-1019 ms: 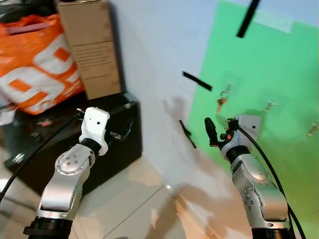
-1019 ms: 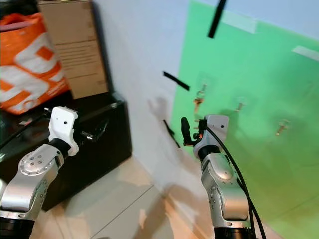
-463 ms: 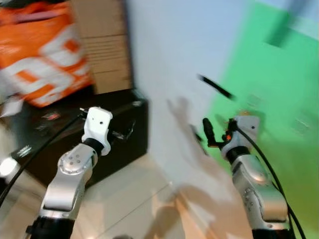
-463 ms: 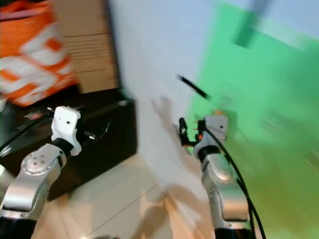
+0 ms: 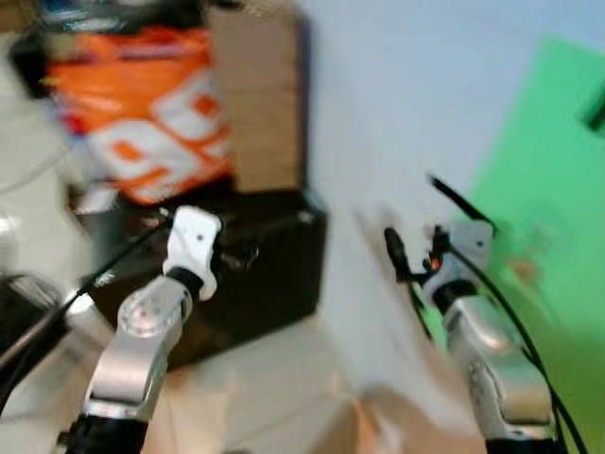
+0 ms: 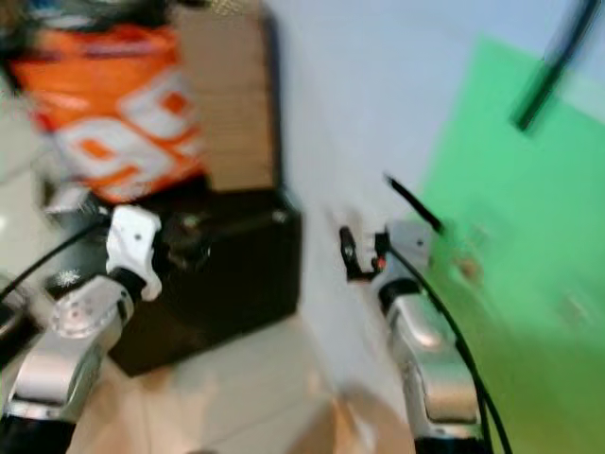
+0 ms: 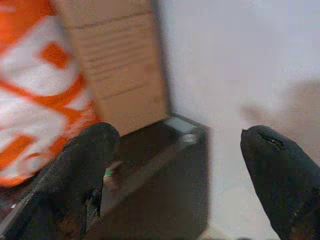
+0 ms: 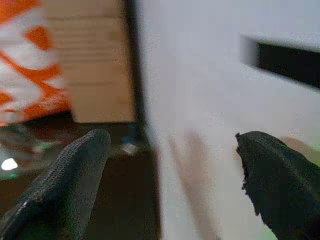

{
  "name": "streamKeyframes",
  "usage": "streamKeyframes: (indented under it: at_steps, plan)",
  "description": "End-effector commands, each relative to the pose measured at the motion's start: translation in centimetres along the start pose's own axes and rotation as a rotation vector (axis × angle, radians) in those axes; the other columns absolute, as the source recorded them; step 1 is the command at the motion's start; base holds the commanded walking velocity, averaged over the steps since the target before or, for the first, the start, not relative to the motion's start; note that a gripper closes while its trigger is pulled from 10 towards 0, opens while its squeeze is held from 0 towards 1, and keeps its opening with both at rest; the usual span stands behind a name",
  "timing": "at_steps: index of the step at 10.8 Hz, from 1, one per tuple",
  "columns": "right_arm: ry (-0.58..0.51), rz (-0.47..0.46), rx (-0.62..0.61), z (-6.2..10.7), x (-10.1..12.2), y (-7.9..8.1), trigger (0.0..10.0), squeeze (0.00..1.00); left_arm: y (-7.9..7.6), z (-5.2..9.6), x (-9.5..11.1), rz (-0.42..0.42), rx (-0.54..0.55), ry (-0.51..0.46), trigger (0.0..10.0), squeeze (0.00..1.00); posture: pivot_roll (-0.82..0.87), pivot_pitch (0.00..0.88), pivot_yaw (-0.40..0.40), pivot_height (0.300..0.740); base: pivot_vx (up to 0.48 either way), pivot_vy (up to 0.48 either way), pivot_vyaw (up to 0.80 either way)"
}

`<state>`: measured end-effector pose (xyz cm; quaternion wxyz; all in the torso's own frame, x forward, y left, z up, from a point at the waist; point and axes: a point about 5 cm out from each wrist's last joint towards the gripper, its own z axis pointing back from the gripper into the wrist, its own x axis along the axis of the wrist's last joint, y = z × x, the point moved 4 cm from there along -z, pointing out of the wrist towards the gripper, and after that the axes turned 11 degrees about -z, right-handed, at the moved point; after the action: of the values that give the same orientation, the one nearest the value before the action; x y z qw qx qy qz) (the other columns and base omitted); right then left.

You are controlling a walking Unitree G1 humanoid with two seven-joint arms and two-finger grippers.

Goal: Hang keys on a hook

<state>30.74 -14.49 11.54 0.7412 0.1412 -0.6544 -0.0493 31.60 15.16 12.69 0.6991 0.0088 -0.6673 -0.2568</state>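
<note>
The picture is blurred. A green board [image 5: 558, 189] covers the wall on the right. On it a small brownish smear [image 5: 523, 272] marks where the keys hang; the hook cannot be made out. My right gripper [image 5: 406, 260] is raised in front of the white wall, left of the board and apart from the smear. It stands open [image 8: 172, 139] with nothing between its fingers. My left gripper [image 5: 238, 253] is held up before a black case and is open [image 7: 180, 135] and empty too.
A black case [image 5: 265, 284] stands on the floor against the white wall [image 5: 378, 113]. A cardboard box [image 5: 260, 104] and an orange bag [image 5: 142, 113] rest on it. A black tape strip [image 5: 458, 200] crosses the wall. Pale tiled floor [image 5: 284, 397] lies below.
The whole picture has slid to the right and blurred, so the camera has turned left. Both arms have moved round with it and both grippers stay open.
</note>
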Motion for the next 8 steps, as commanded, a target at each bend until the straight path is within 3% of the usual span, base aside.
streamKeyframes:
  at_steps: [1,4,8]
  plan:
    - [-0.020,-0.007,0.046,-0.10,0.44,1.29,10.0,1.00,0.90,0.13,0.09,-0.014,0.030,0.001,10.0,0.00,0.00,0.000,-0.034,0.740,0.334,0.000,0.79]
    - [-0.029,0.025,0.035,-0.18,0.67,0.99,10.0,1.00,0.93,0.15,0.11,-0.015,0.035,0.001,10.0,0.00,0.00,0.000,-0.037,0.740,0.336,0.000,0.78]
    - [-0.005,0.023,0.027,-0.26,0.28,0.86,10.0,1.00,1.03,0.08,0.16,-0.026,0.036,0.000,10.0,0.00,0.00,0.000,-0.039,0.740,0.332,0.000,0.00]
